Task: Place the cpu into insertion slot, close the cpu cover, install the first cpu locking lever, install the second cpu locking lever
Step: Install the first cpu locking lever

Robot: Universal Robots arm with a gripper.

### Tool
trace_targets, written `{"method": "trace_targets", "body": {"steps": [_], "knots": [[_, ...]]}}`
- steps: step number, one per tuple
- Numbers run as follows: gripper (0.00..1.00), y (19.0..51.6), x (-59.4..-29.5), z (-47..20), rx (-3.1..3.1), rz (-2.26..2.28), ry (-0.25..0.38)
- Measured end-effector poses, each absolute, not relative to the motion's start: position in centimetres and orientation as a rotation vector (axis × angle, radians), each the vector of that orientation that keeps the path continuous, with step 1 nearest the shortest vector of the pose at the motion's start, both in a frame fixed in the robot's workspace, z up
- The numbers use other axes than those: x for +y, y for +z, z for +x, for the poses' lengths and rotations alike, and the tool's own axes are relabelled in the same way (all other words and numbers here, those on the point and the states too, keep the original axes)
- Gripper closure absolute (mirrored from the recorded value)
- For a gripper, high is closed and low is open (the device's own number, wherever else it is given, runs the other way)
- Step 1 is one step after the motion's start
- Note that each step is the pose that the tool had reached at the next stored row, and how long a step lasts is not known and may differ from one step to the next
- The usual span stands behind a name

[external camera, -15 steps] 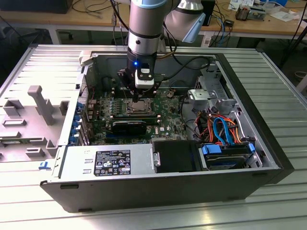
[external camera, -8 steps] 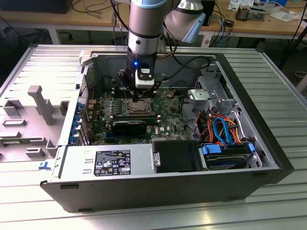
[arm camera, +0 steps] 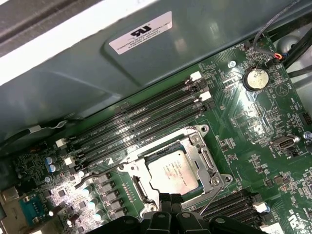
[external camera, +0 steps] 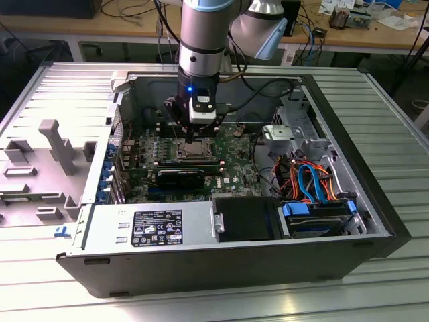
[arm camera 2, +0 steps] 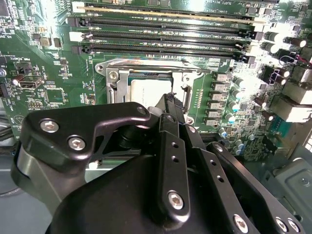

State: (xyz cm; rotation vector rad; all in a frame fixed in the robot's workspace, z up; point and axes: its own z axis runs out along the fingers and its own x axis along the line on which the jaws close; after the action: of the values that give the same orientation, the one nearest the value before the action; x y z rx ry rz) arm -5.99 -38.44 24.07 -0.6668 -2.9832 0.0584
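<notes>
The cpu (arm camera: 174,174) sits in the slot (arm camera: 207,161), cover (arm camera: 195,142) down. Thin, springy levers want hooking at their ends. The gripper (arm camera: 169,210) looks pinched together, holding nothing.

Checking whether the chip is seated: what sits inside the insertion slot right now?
The cpu lies flat inside the insertion slot, framed by the cpu cover. The gripper hides the socket's near edge.

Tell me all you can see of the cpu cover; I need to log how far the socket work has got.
The cpu cover is a thin silver metal frame with a large square window. It lies flat over the insertion slot, and the cpu shows through the window with its grey metal top. Thin wire levers run along two sides of it. The gripper hangs just above one edge; contact cannot be told.
</notes>
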Motion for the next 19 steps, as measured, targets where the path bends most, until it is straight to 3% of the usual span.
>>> {"method": "trace_targets", "body": {"steps": [19], "knots": [[0.89, 24.07, -38.44, -5.99, -3.041, -0.35, 0.072]]}}
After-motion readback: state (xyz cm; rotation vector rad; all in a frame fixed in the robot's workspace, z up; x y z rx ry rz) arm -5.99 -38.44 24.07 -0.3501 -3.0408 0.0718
